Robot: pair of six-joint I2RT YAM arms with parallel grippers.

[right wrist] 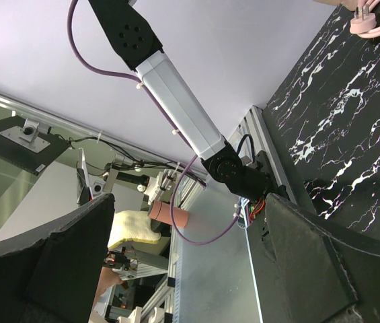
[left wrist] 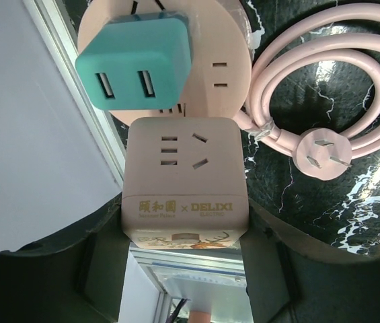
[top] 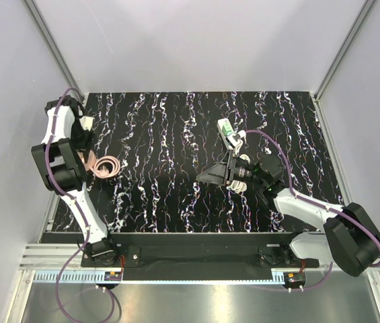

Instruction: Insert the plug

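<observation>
Step in hand: insertion, plug held at the round pink socket.

- plug (top: 226,128): the pale pink cube adapter in the left gripper. A green and white power strip lies on the table (top: 163,188), far side, right of centre. It is just beyond the right gripper (top: 211,175), and nothing is touching it. There is a small white part just beside it; can't tell what it is.
- right gripper: fingers spread wide with nothing between them. Its wrist view looks left and near, toward the other arm's base, so it is aimed away from the plug.
- left gripper (left wrist: 186,229): pinching the pale pink cube plug (left wrist: 186,175) by its sides at the far-left edge. The socket face is toward the wrist camera, and one two-pin and three-pin outlet set on that face is free.
- A teal block (left wrist: 136,64) sits in the round pink socket part (left wrist: 226,60) behind the plug. Can't tell whether the prongs are in yet.
- The round socket's coiled cord (left wrist: 324,81) lies on the table to the right of the socket, and its own plug head is loose.

Next move, as a judgement:
- The left arm has to push the held plug into the round pink socket, then let go.
- It already has the plug at that socket.
- Prong orientation has to match the round socket's outlet before pushing.
- The left arm must hold the plug firm as it makes that push.

Risk: a skewed grasp tilts the prongs and they miss the slots.
</observation>
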